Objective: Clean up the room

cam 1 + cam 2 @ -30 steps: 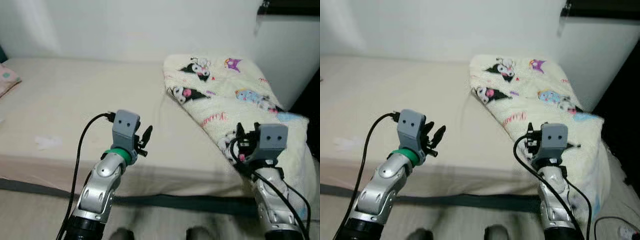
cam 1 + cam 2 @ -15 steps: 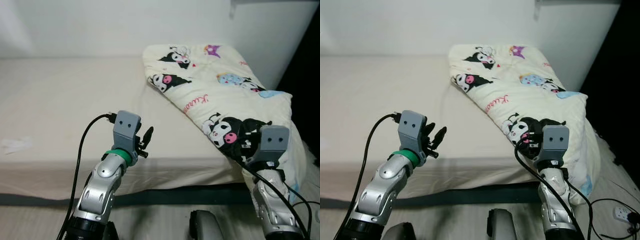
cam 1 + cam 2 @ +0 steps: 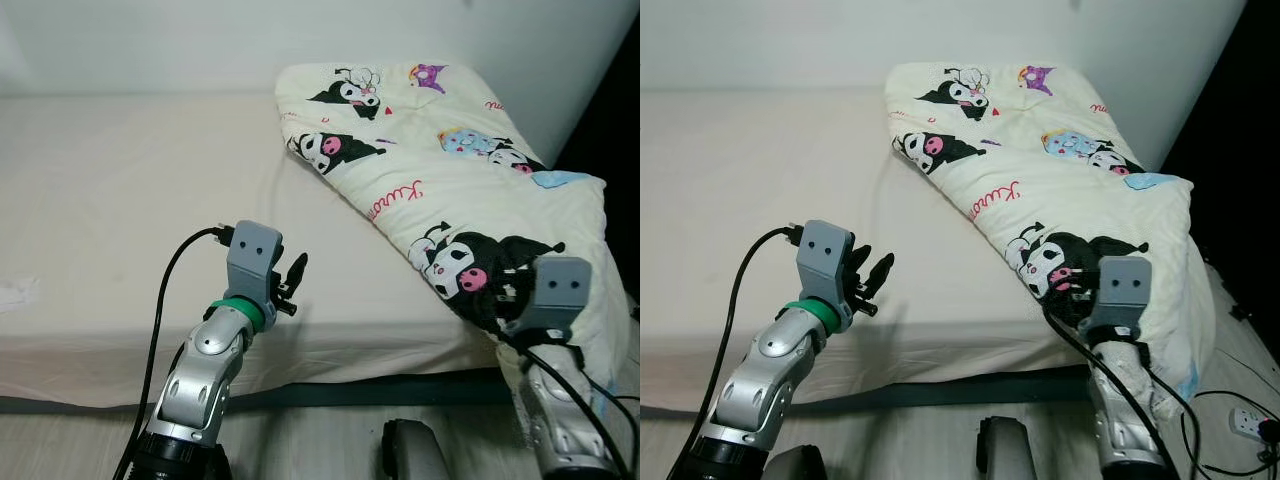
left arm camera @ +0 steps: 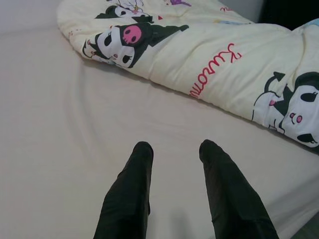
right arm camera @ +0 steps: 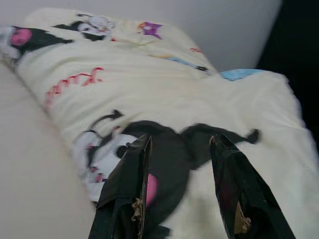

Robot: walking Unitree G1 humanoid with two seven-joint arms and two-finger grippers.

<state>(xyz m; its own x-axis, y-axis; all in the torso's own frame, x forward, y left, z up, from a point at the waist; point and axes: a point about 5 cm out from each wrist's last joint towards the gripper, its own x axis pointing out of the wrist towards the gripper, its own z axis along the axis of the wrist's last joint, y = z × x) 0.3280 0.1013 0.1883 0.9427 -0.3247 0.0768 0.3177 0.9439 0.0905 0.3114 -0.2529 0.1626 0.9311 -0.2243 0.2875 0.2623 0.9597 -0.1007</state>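
We're early in the cleanup: nothing gripped, cartoon-print comforter (image 3: 440, 190) still bunched diagonally on the bed's right side, its near end spilling over the mattress (image 3: 130, 200) edge. Right gripper (image 5: 179, 186) parted and empty, low over the comforter's near end, fabric between and just under the fingers. Left gripper (image 4: 174, 191) parted, empty, over bare sheet, comforter well ahead

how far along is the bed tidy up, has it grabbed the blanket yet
Not yet. The cartoon-print blanket lies bunched on the bed, one end drooping over the edge. The right gripper is open just above it; the left gripper is open over bare sheet. Grasping and straightening remain.
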